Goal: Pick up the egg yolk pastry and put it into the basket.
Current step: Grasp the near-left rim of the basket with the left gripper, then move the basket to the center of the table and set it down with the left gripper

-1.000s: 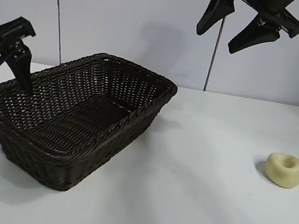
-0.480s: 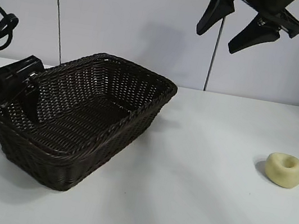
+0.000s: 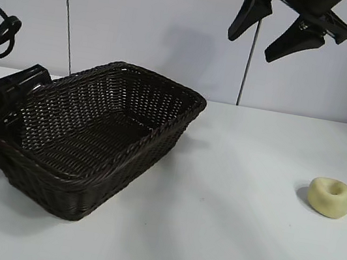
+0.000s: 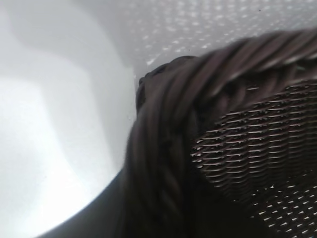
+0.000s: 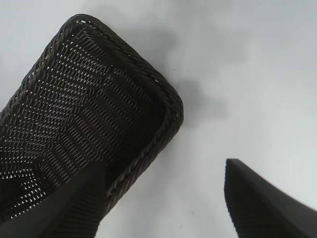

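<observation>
The egg yolk pastry (image 3: 330, 197), a small pale yellow bun with a dimple, lies on the white table at the right, far from both grippers. The dark brown wicker basket (image 3: 122, 161) stands at the left; it also shows in the right wrist view (image 5: 74, 99). My left gripper (image 3: 3, 123) is at the basket's left end, shut on its braided rim (image 4: 163, 148), which fills the left wrist view. My right gripper (image 3: 281, 35) hangs open and empty high above the table's middle, and also shows in its own wrist view (image 5: 166, 168). The pastry is out of both wrist views.
The white table (image 3: 223, 230) stretches between basket and pastry. A pale wall with two thin dark vertical lines (image 3: 67, 14) stands behind the table.
My left gripper came down from above the basket's left rim, one finger went inside, and it closed on the rim. The basket's left end shifted slightly. The right arm and pastry have not moved.
</observation>
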`<state>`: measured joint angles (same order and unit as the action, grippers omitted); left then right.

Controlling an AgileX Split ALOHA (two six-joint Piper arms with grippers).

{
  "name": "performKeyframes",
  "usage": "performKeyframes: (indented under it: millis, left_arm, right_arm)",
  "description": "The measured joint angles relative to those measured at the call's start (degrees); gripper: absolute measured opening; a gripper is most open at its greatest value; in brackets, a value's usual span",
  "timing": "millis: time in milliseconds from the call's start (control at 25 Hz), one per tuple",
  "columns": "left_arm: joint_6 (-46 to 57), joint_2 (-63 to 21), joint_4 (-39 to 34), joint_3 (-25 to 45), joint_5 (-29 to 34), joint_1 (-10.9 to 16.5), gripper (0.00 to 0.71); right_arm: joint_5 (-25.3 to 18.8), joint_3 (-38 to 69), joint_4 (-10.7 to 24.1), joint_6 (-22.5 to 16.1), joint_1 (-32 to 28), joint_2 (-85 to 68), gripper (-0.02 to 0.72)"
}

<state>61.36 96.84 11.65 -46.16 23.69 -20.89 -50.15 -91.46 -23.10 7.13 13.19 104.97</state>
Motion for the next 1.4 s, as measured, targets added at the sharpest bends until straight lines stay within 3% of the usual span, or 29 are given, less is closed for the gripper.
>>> performKeyframes:
  millis: [240, 640, 760, 1080, 1400]
  left_arm:
    - [-1.2, -1.7, 0.0, -0.8, 3.4, 0.0, 0.103]
    - [-13.7, -1.7, 0.2, -12.2, 13.5, 0.5, 0.103]
    - [-20.1, -1.7, 4.3, -14.4, 15.1, 2.3, 0.103]
    - [-42.4, -1.7, 12.5, -15.2, 20.6, 10.3, 0.103]
    - [-51.9, -1.7, 13.3, -15.2, 23.3, 10.6, 0.103]
  right_arm:
    - [0.0, 0.0, 0.0, 0.0, 0.0, 0.0, 0.495]
    - [0.0, 0.0, 0.0, 0.0, 0.0, 0.0, 0.495]
    - [0.0, 0.0, 0.0, 0.0, 0.0, 0.0, 0.495]
    - [0.0, 0.0, 0.0, 0.0, 0.0, 0.0, 0.495]
    - [0.0, 0.0, 0.0, 0.0, 0.0, 0.0, 0.495]
